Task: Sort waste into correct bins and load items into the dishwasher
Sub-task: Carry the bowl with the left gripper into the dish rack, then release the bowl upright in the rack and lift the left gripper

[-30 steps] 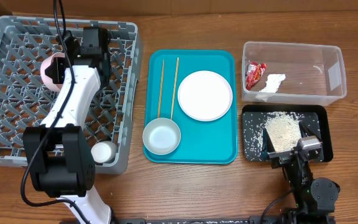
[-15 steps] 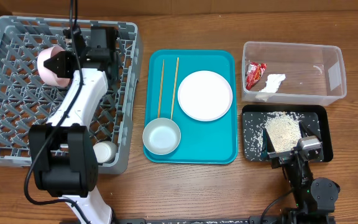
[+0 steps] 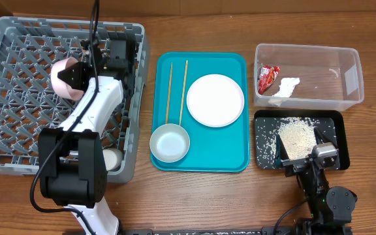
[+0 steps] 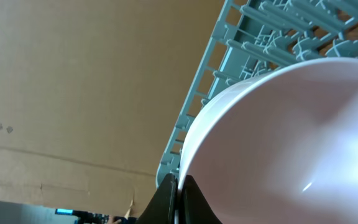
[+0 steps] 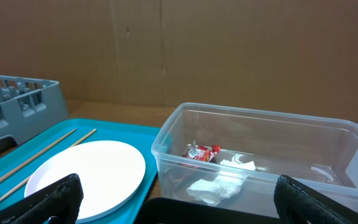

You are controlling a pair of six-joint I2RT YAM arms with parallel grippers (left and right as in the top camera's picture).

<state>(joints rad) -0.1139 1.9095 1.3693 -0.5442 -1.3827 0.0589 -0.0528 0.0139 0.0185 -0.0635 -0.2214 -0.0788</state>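
Wood-grain table (image 3: 194, 196), 4 items directly on top. Grey dish rack (image 3: 44, 25): left edge, far-left corner to approx. mid-depth. Teal tray (image 3: 220, 147): centre, just beside rack. Clear tub (image 3: 305, 47): right side, toward far edge. Black tray (image 3: 331, 117): right side, nearer front edge, adj. to tub.

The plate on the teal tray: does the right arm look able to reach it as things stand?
Probably yes: the plate lies bare, and the open right claw has it in view with nothing standing between.
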